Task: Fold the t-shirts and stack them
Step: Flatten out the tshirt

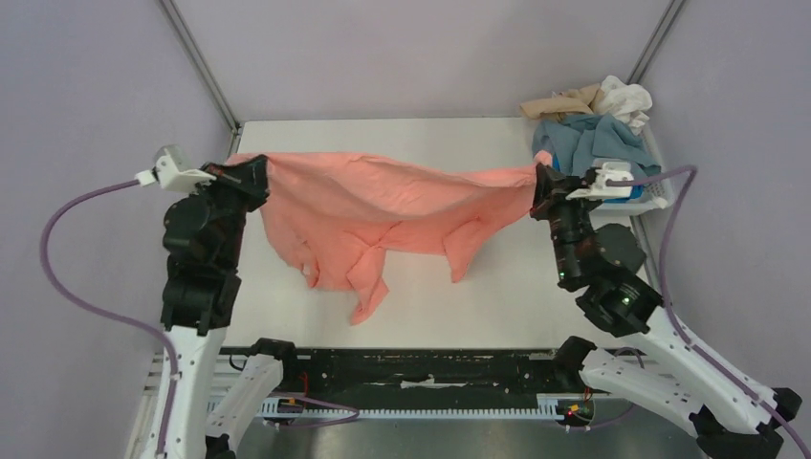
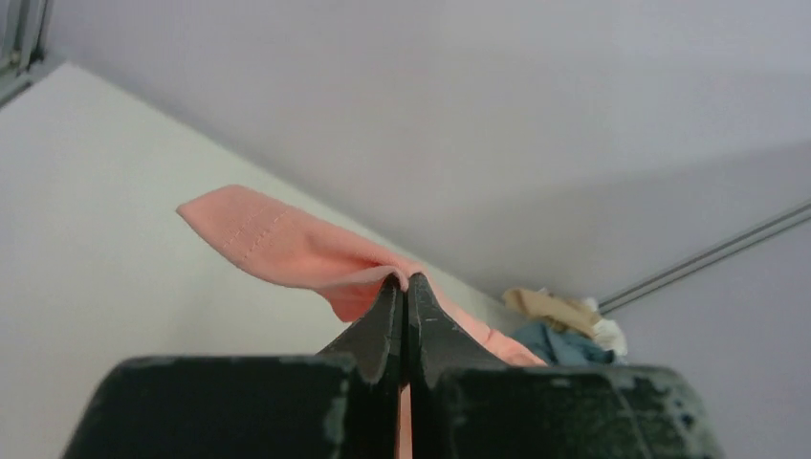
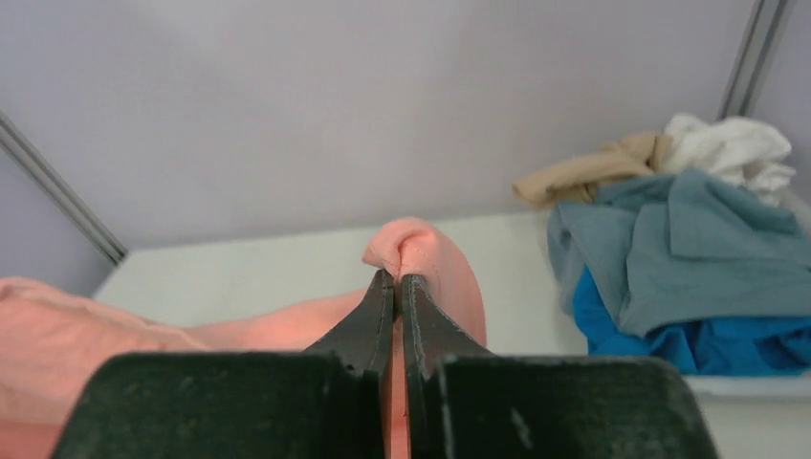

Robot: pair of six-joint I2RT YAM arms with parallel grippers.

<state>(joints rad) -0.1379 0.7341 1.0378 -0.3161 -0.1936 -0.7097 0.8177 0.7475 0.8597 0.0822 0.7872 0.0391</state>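
A salmon-pink t-shirt (image 1: 383,206) hangs stretched between both grippers above the white table (image 1: 497,277), its body and sleeves drooping to the tabletop. My left gripper (image 1: 256,172) is shut on the shirt's left edge; the cloth pokes out past its closed tips in the left wrist view (image 2: 287,251). My right gripper (image 1: 541,180) is shut on the shirt's right edge, the hem bunched above its tips in the right wrist view (image 3: 421,253). More t-shirts lie in a heap at the back right: grey-blue (image 1: 588,139), bright blue (image 3: 708,339), beige (image 1: 559,102), white (image 1: 626,98).
The heap of shirts sits in a white plastic basket (image 1: 658,196) at the table's back right corner, just behind my right gripper. Grey walls and metal frame posts (image 1: 201,59) close in the table on three sides.
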